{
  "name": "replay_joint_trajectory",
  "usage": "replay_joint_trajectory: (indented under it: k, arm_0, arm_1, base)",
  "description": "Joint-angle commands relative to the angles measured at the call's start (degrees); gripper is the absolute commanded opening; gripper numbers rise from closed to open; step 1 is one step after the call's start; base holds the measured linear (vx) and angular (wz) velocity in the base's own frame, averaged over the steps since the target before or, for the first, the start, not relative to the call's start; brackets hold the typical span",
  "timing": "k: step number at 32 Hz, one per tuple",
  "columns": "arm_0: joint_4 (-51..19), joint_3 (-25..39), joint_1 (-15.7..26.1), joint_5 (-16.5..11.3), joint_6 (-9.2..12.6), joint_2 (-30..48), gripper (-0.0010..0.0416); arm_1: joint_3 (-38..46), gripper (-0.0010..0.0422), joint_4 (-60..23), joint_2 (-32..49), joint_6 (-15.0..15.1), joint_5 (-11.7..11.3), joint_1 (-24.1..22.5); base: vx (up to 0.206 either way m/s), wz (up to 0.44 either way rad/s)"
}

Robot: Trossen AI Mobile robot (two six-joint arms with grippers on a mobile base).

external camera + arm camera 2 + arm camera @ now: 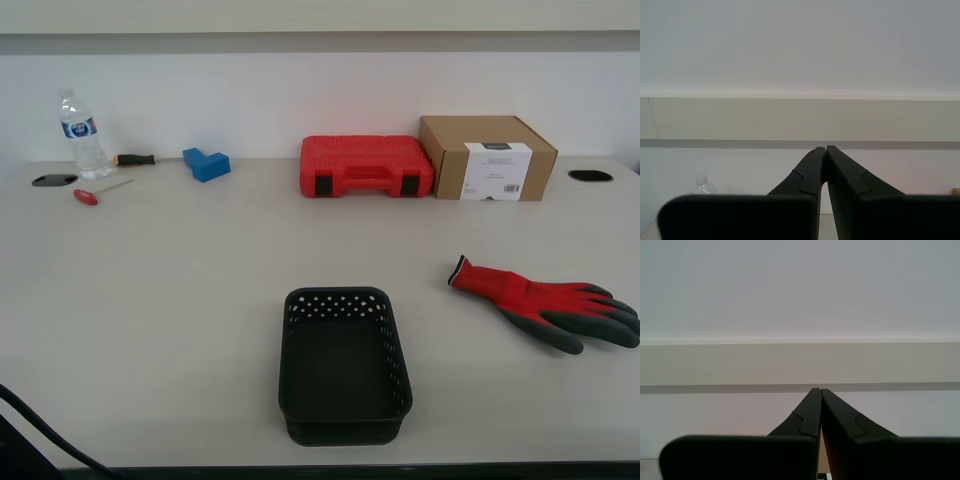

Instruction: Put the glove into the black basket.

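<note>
- Two grippers are raised clear of the work surface: my first gripper [818,390] and my second gripper [825,148] each have jaws clenched tip to tip, grasping nothing, and both face the back wall.
- Black basket [344,366]: upright near the front edge of the table [180,300], roughly centred, with nothing inside it.
- Glove [548,304]: flat on the table near the right edge, well apart from the basket, cuff toward the centre, dark fingers toward the right edge.
- Red tool case [366,166]: at the back edge, centred; cardboard box [487,157] just beside it toward the right.
- Back left corner: water bottle [80,133], blue block [206,163], one orange-handled tool [133,159] and one red-handled tool [97,192].
</note>
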Motion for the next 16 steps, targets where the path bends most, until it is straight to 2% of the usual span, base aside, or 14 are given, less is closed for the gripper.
replay_joint_trajectory:
  k: [1, 16]
  arm_0:
    - [0.15, 0.04, 0.00, 0.02, 0.04, 0.02, 0.0001]
    - [0.15, 0.04, 0.00, 0.02, 0.04, 0.02, 0.0001]
  arm_1:
    - [0.04, 0.0000, 0.17, 0.00, 0.00, -0.04, -0.02]
    - [0.04, 0.0000, 0.17, 0.00, 0.00, -0.04, -0.02]
  base:
    - [0.000, 0.000]
    - [0.000, 0.000]
